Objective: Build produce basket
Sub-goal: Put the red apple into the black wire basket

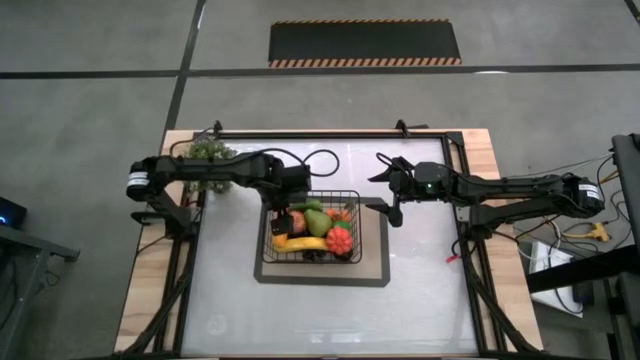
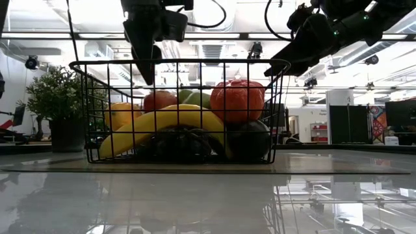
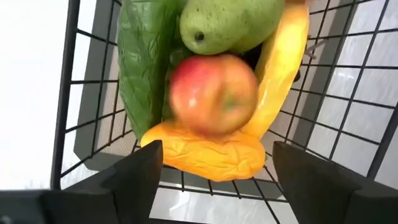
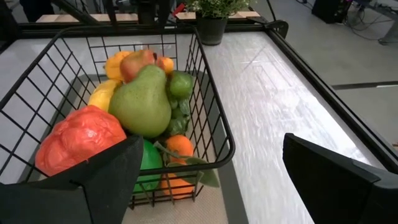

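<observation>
The black wire basket stands on a dark-bordered grey mat at the table's middle. It holds a yellow banana, a green pear, a red bumpy fruit, orange pieces and a leafy green. A red apple shows blurred on the pile, below my left gripper. My left gripper is open and empty above the basket's far left corner. My right gripper is open and empty just beyond the basket's right side, above the table.
A bushy potted plant stands at the table's far left corner, behind my left arm. A dark frame rail runs along the table's far edge. Bare white table lies near of the mat.
</observation>
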{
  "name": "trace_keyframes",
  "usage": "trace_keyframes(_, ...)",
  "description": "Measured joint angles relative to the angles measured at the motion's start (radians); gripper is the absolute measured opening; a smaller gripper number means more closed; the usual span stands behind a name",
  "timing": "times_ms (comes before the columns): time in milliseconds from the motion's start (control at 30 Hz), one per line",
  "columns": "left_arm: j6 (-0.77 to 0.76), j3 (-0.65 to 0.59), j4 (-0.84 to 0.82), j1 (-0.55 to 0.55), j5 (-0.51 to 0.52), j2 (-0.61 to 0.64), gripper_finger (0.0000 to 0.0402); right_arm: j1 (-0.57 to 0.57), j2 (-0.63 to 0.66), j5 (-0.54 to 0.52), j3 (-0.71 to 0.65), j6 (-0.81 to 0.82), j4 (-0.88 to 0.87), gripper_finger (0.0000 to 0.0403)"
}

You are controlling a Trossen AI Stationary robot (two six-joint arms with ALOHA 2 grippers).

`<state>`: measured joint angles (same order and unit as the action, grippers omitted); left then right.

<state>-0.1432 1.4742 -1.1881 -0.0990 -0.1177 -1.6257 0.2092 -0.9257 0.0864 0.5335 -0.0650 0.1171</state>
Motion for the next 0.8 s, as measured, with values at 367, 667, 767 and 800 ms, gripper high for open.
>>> trace_keyframes(367, 0.172, 0.003, 0.016, 0.014, 0.005, 0.002, 0.0289, 0.000, 0.000, 0.000, -0.001, 0.005, 0.001, 0.0368)
trace_keyframes(667, 0.457, -0.020, 0.109, 0.082, -0.001, 0.003, 0.0195, 0.000, 0.000, 0.000, -0.024, 0.006, 0.030, 0.0368)
trace_keyframes(767, 0.472, -0.025, 0.117, 0.083, -0.015, 0.003, 0.0129, 0.000, 0.000, 0.000, -0.028, 0.005, 0.029, 0.0368)
trace_keyframes(800, 0.472, -0.033, 0.125, 0.083, -0.016, 0.003, 0.0106, 0.000, 0.000, 0.000, -0.028, 0.006, 0.030, 0.0368)
